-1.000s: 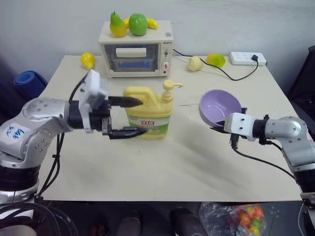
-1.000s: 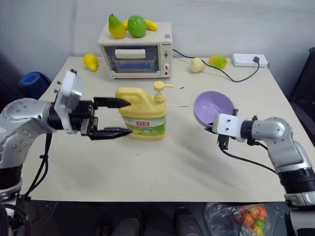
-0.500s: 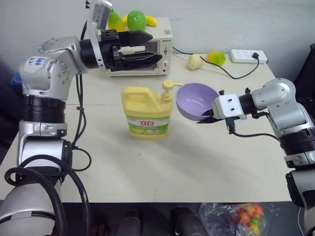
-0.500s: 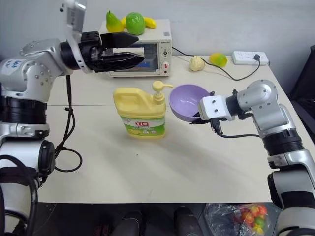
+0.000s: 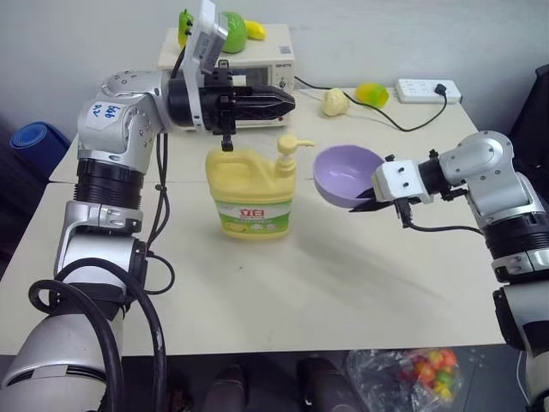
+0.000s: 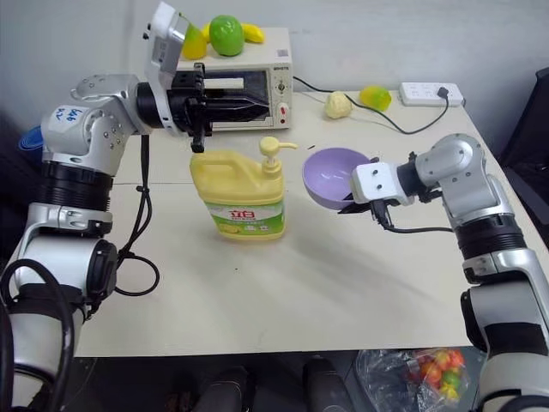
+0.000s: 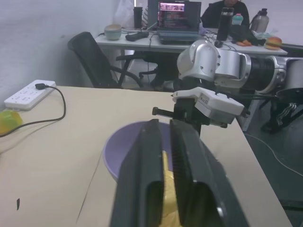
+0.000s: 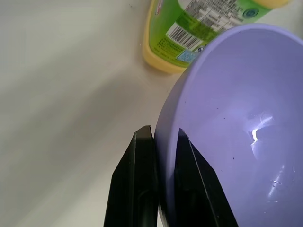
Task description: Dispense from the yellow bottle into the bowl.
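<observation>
Two grippers are set: right gripper (image 5: 367, 203) pinches the bowl (image 5: 345, 174) beside the pump; left gripper (image 5: 287, 104), fingers closed, hovers above the yellow bottle (image 5: 251, 193). Next, press down.

Head pair looking down over table (image 5: 343, 292), wrist cameras close along end effectors

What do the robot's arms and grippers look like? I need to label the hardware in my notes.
Both arms are silver-grey metal segments with black joints and loose black cables. The left gripper and right gripper each have two black fingers behind a white wrist block. A white sticker with blue handwriting marks the left arm.
</observation>
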{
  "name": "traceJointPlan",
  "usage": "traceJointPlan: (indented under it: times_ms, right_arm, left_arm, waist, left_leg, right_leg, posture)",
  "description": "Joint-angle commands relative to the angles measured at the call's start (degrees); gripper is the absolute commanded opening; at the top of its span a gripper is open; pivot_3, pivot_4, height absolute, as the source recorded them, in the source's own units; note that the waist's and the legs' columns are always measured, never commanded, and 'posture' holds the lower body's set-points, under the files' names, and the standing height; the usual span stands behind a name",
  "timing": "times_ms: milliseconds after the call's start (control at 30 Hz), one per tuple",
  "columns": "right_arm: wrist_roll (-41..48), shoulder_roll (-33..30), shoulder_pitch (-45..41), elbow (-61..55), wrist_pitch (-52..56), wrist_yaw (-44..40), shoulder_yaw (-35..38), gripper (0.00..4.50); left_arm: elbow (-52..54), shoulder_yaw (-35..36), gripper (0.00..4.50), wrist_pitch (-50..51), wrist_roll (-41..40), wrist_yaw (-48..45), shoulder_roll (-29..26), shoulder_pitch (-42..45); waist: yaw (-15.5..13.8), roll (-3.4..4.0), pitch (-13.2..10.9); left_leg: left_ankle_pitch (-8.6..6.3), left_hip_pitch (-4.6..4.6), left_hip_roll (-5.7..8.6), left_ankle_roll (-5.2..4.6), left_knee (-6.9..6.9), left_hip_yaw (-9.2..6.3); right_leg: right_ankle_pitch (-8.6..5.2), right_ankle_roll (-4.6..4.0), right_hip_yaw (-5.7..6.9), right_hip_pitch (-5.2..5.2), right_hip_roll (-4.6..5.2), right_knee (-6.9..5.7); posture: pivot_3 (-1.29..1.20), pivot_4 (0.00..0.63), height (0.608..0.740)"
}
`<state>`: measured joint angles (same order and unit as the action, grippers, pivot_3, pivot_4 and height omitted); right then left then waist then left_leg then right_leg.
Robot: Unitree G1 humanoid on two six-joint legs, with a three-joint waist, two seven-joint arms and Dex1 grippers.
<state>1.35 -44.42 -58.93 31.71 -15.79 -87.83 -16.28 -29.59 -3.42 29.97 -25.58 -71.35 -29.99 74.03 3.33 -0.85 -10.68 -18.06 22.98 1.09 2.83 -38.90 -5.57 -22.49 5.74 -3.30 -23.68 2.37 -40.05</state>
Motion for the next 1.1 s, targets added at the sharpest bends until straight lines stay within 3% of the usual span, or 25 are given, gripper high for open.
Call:
traceJointPlan:
  times_ms: [33,300,567,1100]
  right_arm:
    - [3.4,0.0,-2.1,-2.1,2.3,-4.4,1.0,0.0]
    - [10.2,-3.8,-3.6,-7.5,7.2,-4.7,-2.2,0.0]
    - [11.5,-4.9,-3.1,-9.3,7.3,-4.7,-2.8,0.0]
    - [14.1,-7.9,-1.3,-14.3,9.6,-4.7,-3.1,0.0]
  left_arm:
    - [3.7,-0.7,0.03,-0.8,1.0,-2.0,-0.2,0.2]
    - [4.6,-1.4,0.03,-3.2,4.0,-0.9,0.7,-1.3]
    - [6.6,-2.1,0.03,-2.8,4.8,-1.0,1.0,-4.0]
    - [-1.1,-0.2,0.03,-8.5,8.0,2.8,5.3,-1.7]
  waist:
    - [-0.1,0.0,0.0]
    - [-0.2,0.0,0.0]
    - [-0.3,0.0,0.0]
    - [-0.5,0.0,0.0]
  left_leg:
    - [0.0,0.0,0.01,0.0,-0.06,-0.01]
    - [0.02,0.07,0.1,-0.04,-0.16,-0.14]
    - [0.02,0.11,0.1,-0.04,-0.17,-0.15]
    - [0.04,0.12,0.14,-0.08,-0.22,-0.15]
  right_leg:
    - [0.01,0.01,-0.01,0.03,0.01,-0.02]
    - [0.05,0.09,-0.02,0.11,0.08,-0.06]
    - [0.05,0.09,-0.02,0.05,0.1,-0.04]
    - [0.08,0.13,0.03,0.11,0.12,-0.11]
  posture:
    - [0.0,0.15,0.74]
    - [0.0,0.15,0.74]
    - [0.0,0.15,0.74]
    - [0.0,0.15,0.74]
